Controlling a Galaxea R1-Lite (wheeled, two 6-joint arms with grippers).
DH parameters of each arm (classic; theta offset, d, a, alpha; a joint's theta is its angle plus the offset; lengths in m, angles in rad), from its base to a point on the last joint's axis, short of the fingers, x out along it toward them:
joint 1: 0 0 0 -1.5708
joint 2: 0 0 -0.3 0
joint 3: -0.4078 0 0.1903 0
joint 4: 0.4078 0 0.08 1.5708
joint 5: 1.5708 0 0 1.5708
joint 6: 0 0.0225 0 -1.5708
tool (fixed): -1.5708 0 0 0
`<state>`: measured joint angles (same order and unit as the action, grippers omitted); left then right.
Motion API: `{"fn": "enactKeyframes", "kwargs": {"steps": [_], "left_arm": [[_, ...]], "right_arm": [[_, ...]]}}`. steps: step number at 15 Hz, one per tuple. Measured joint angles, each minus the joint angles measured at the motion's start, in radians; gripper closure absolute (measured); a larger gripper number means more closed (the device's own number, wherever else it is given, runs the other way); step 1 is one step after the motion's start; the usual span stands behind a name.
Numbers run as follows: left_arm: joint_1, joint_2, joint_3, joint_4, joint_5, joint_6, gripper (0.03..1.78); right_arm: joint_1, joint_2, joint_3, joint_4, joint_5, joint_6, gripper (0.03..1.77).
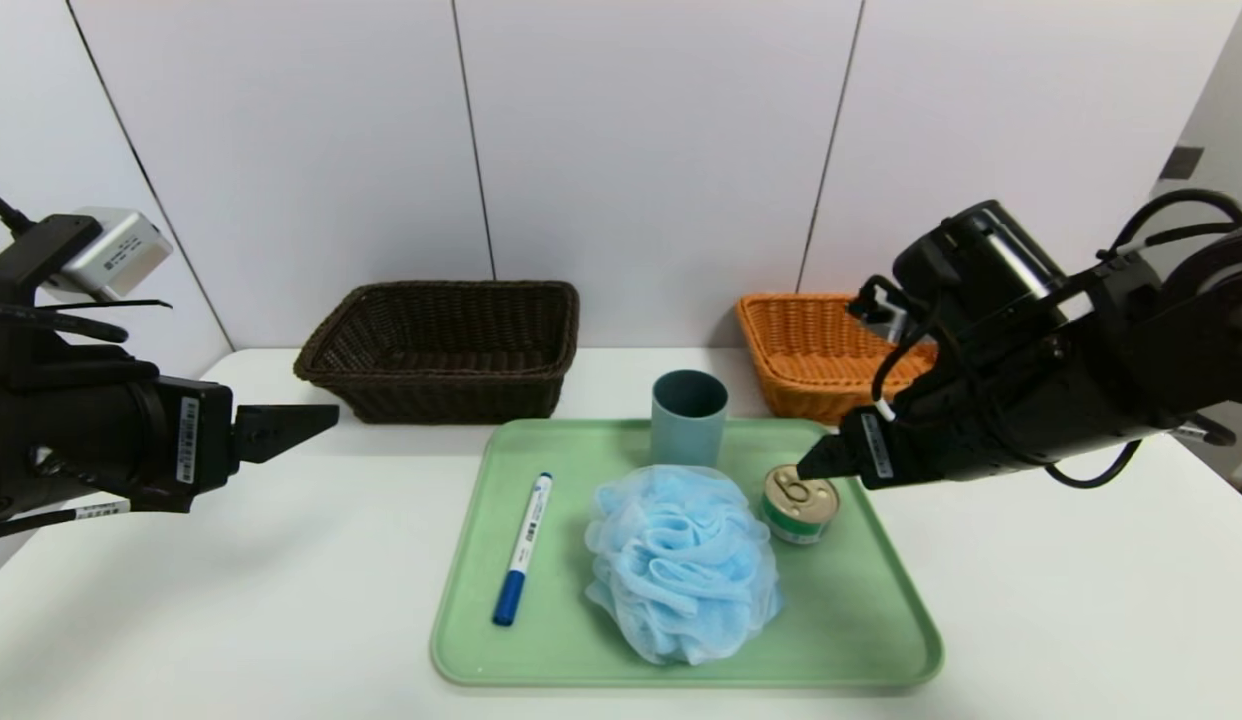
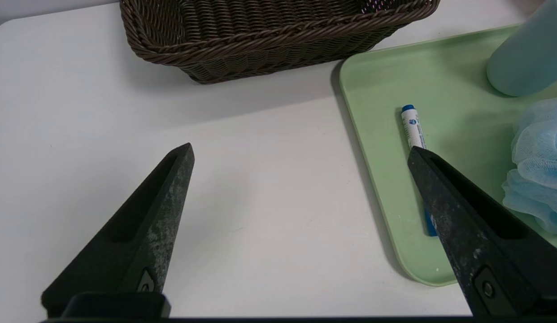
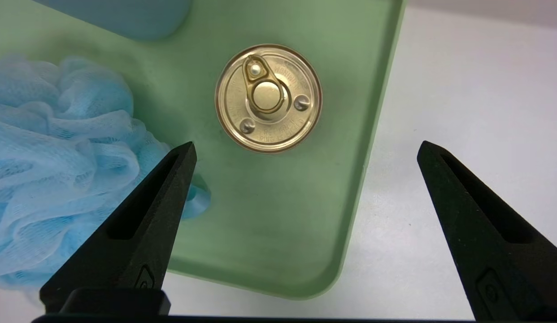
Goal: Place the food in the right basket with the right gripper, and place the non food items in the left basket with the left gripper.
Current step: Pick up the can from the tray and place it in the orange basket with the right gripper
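Right gripper (image 1: 813,468) is held spread wide and empty above the can (image 1: 799,503), poised for the pick.

On the green tray (image 1: 881,640), the can is seen upright near the right edge, just beside the puff (image 1: 681,560), with the cup (image 1: 689,417) behind it and the pen (image 1: 522,549) lying further left. In the right wrist view the can (image 3: 268,98) is not yet framed between the fingertips (image 3: 182,157), so the gripper should be centred over the lid before it is lowered, and the squat wall should be squeezed below the rim, with the puff (image 3: 58,170) kept out of the jaws. The orange basket (image 1: 811,350) is well placed just behind. The left gripper (image 1: 301,420) is parked over the table (image 1: 231,600), also spread and empty, near the dark basket (image 1: 441,350).
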<state>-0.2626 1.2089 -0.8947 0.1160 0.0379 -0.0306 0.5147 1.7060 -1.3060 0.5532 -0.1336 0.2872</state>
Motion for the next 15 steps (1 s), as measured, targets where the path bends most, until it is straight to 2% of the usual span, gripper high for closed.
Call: {"fn": "enactKeyframes", "kwargs": {"steps": [4, 9, 15], "left_arm": [[-0.001, 0.009, -0.003, 0.0, 0.001, -0.023, 0.12], [0.0, 0.017, -0.004, -0.003, 0.001, -0.026, 0.12], [-0.001, 0.019, -0.005, -0.003, 0.0, -0.026, 0.12]], "right_arm": [[0.034, 0.044, 0.037, -0.042, -0.001, 0.01, 0.1], [0.045, 0.045, 0.179, -0.267, -0.026, 0.006, 0.1], [0.046, 0.036, 0.217, -0.274, -0.033, 0.007, 0.1]]}}
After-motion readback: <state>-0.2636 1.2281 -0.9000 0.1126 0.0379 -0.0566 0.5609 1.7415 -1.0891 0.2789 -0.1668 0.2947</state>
